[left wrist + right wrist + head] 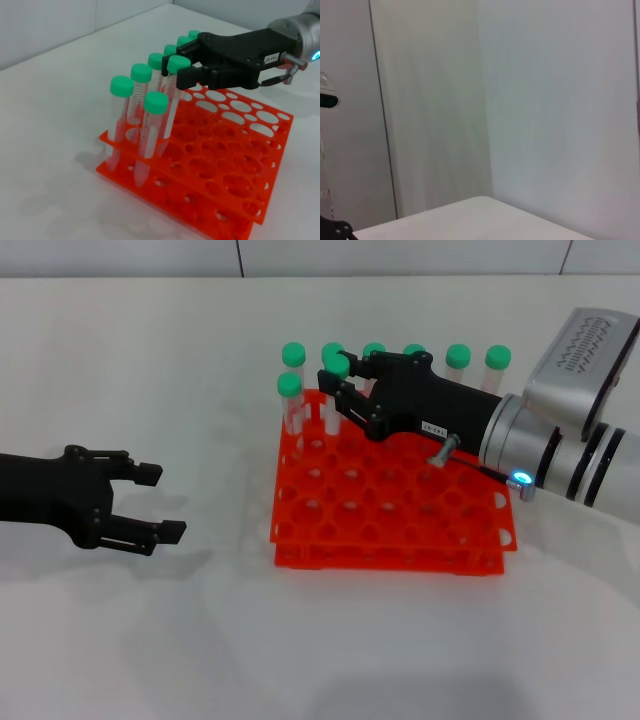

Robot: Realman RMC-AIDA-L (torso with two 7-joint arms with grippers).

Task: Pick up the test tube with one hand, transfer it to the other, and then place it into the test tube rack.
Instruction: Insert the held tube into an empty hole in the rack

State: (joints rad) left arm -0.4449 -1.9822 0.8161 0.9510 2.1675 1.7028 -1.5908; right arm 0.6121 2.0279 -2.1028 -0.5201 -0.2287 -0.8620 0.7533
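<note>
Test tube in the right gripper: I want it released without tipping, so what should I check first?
1. Right gripper shut on the tube: ok.
2. Tube roughly upright, like its neighbours: ok.
3. Tube over the rack, at its far-left corner: ok.
4. Tip seated through both tiers: cannot tell.
5. Fingers clear of neighbouring caps: cannot tell.
6. Left gripper open, apart from the rack: ok.

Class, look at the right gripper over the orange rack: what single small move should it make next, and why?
Probably open the fingers and let go. The right gripper is closed around the test tube just under its green cap, and the tube already appears to pass down through a hole in the test tube rack, beside the other capped tubes. The left gripper waits open, off to the side.
</note>
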